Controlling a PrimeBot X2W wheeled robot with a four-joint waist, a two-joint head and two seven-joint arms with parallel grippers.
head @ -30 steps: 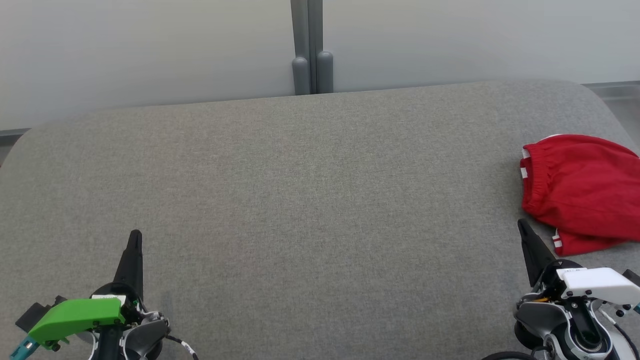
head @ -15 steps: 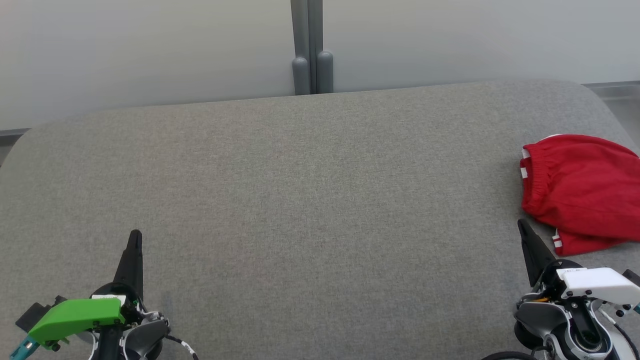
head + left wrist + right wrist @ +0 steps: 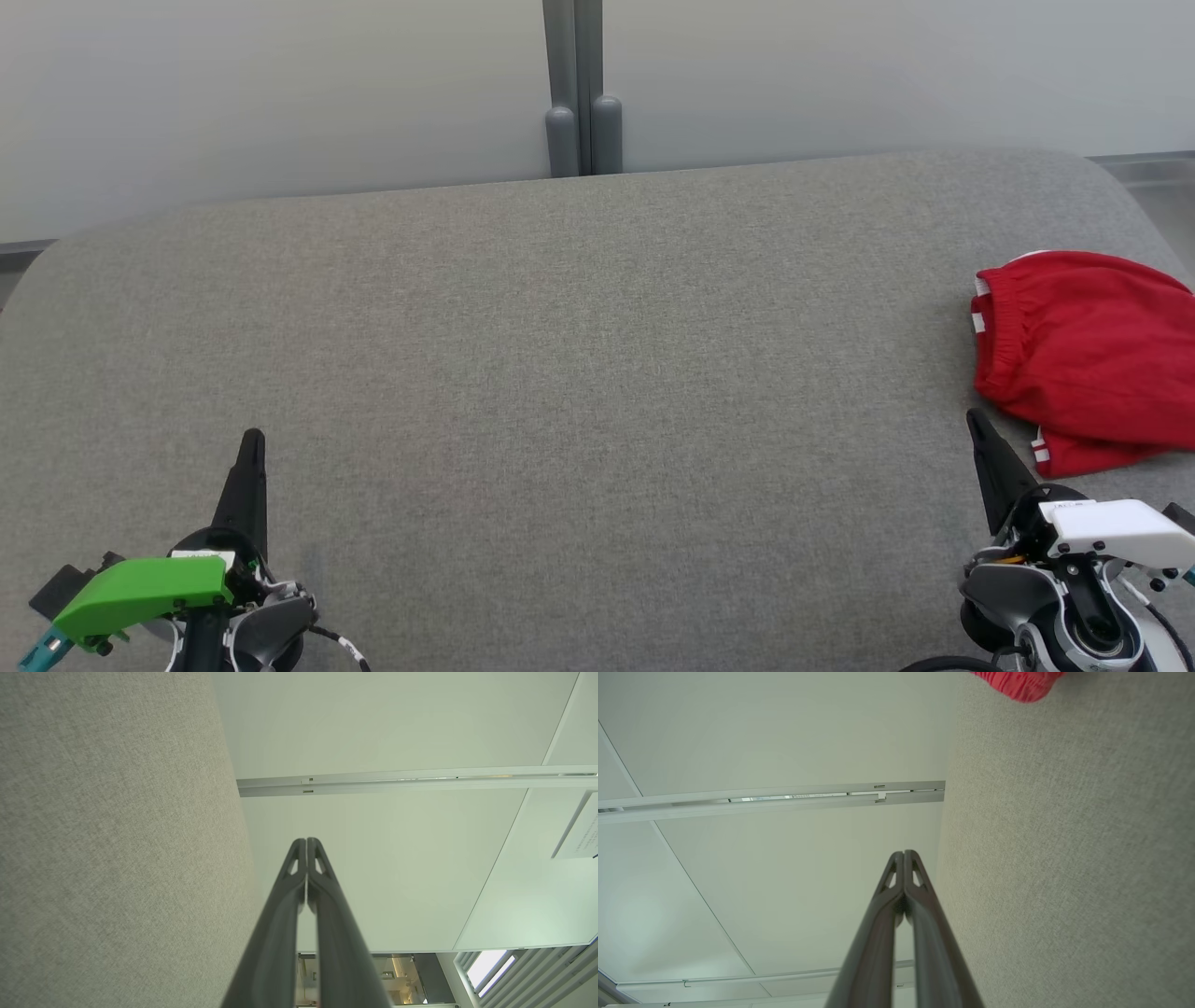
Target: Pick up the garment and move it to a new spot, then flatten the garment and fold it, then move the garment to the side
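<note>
The garment (image 3: 1088, 359) is a red piece of clothing with an elastic waistband and white trim, lying folded at the far right of the grey table (image 3: 579, 373). A corner of the garment (image 3: 1017, 683) also peeks in at the top of the right wrist view. My right gripper (image 3: 974, 422) is shut and empty, its tip just left of the garment's lower edge and apart from it. My left gripper (image 3: 252, 439) rests shut and empty at the lower left, far from the garment. Both wrist views show the fingertips pressed together, left gripper (image 3: 307, 841) and right gripper (image 3: 904, 853).
A grey post (image 3: 581, 89) stands behind the table's far edge against a pale wall. The table's rounded right corner (image 3: 1111, 177) lies just beyond the garment. The table's fabric surface stretches wide between the two grippers.
</note>
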